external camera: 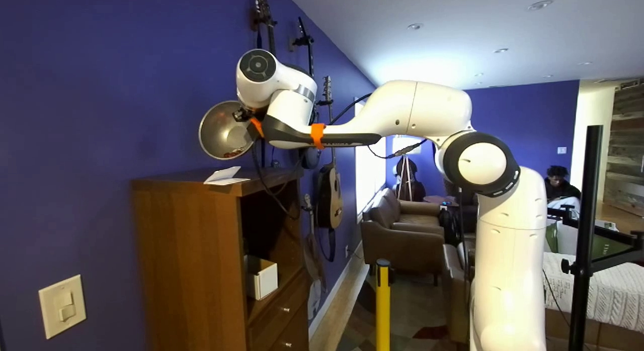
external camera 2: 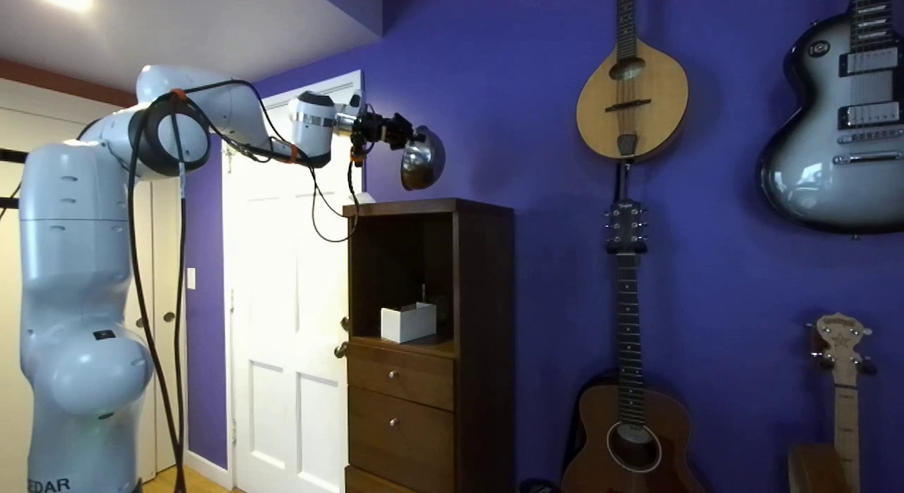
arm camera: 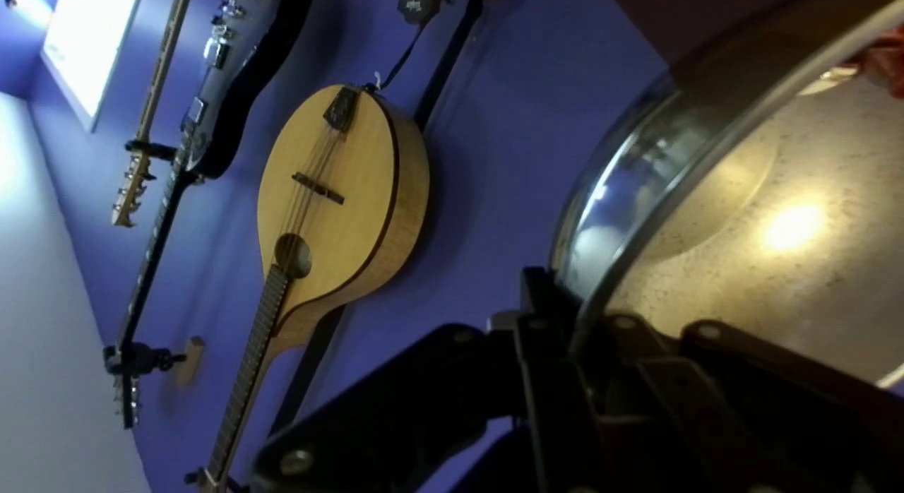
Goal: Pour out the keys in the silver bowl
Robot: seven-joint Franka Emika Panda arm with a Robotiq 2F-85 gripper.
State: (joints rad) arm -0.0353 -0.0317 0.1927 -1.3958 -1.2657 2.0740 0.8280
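the silver bowl [external camera: 226, 129] is held in the air above the brown wooden cabinet [external camera 2: 487, 352], apart from its top; it is steeply tilted, with its opening turned sideways and its rounded underside shown in an exterior view; the rim is pinched by the gripper [arm camera: 579, 323], whose jaws are clenched on the metal, with black fingers [arm camera: 554, 401] set against the inside and the outside, as seen in the wrist view; small reddish contents [external camera: 234, 153] are gathered low inside the bowl; red and brass-coloured bits [arm camera: 884, 61] are also shown at the edge of the wrist view, though what they are cannot be made out; a folded white paper [external camera: 224, 175] is laid on the cabinet top, lower than the bowl; a white box [external camera 2: 409, 323] is set in the open compartment, above the drawers [external camera 2: 424, 383]; the purple wall [external camera 2: 544, 267] is hung with a mandolin-like instrument [external camera 2: 632, 101], an acoustic guitar [external camera 2: 600, 447] and a grey electric guitar [external camera 2: 805, 161]; the gripper is borne by the white arm [external camera: 443, 107], behind which a white door [external camera 2: 272, 316] is seen in an exterior view; a seated person [external camera: 561, 187] is found in the background of an exterior view.
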